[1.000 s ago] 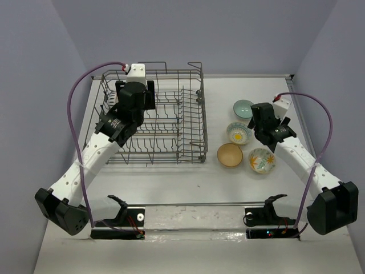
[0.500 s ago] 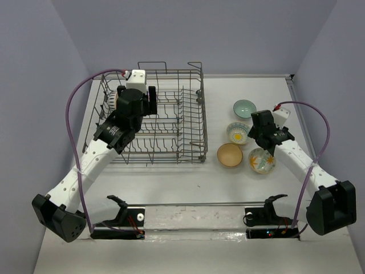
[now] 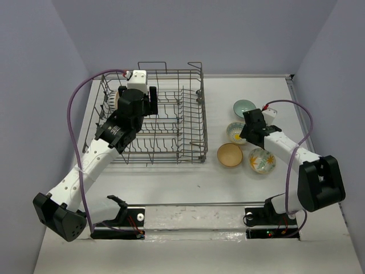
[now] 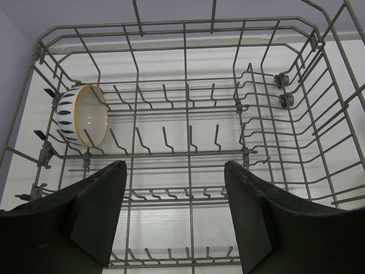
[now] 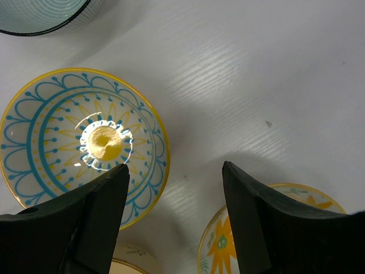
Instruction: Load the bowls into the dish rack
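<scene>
Top external: four bowls [image 3: 230, 154] on table [image 3: 171, 182], right of dish rack [image 3: 154, 114].
Left wrist: left pincer [image 4: 174, 168] spread; striped bowl [image 4: 85, 116] on edge in dish rack, upper left.
Right wrist: right pincer [image 5: 174, 168] spread; floral bowl [image 5: 68, 137] at left.

Was a robot lab cell. Plain lilac walls [image 3: 228, 34] boxed in one white table [image 3: 171, 180].

Two white-shelled robot arms, the left arm [image 3: 94, 157] and the right arm [image 3: 285, 149], with black joint housings and bulky black shoulder blocks [image 3: 57, 214]. A purple cable [image 3: 71, 123] loops along each to a small white wrist box [image 3: 137, 76]. The left end effector [image 4: 174, 217] and right end effector [image 5: 174, 222] have broad, wedge-shaped, matte black fingers [image 4: 94, 211].
</scene>
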Robot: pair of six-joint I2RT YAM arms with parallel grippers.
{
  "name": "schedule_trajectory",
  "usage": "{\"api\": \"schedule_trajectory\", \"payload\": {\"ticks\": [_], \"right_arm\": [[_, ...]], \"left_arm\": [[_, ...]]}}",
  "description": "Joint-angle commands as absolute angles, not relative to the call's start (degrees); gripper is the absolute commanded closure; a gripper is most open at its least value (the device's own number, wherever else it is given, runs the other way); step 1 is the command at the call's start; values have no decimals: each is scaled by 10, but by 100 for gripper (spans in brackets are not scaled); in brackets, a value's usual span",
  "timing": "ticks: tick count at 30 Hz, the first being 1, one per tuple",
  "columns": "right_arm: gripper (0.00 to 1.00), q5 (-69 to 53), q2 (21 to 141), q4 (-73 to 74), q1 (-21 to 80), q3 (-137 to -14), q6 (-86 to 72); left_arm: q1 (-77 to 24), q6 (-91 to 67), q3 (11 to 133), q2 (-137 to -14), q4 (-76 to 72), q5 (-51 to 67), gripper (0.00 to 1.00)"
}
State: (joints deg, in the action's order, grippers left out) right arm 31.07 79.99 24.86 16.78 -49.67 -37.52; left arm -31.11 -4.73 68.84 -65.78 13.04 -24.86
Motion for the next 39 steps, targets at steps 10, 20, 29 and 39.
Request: {"api": "schedule_trajectory", "payload": {"ticks": [10,20,29,39], "right_arm": [[32,290,840,149,163,-496,-383],[32,267,872,113,163,-495,-398],[43,265,890,96,163,-484,-406],[75,263,887,83,163,-469,-412]], "left_arm": [[-313,-48,679,-664,105,-248,21],[-313,-48,679,-666,105,-241,21],[-313,-50,679,-673,106,-239,21],[-314,-53,680,-680,107,-235,21]]}}
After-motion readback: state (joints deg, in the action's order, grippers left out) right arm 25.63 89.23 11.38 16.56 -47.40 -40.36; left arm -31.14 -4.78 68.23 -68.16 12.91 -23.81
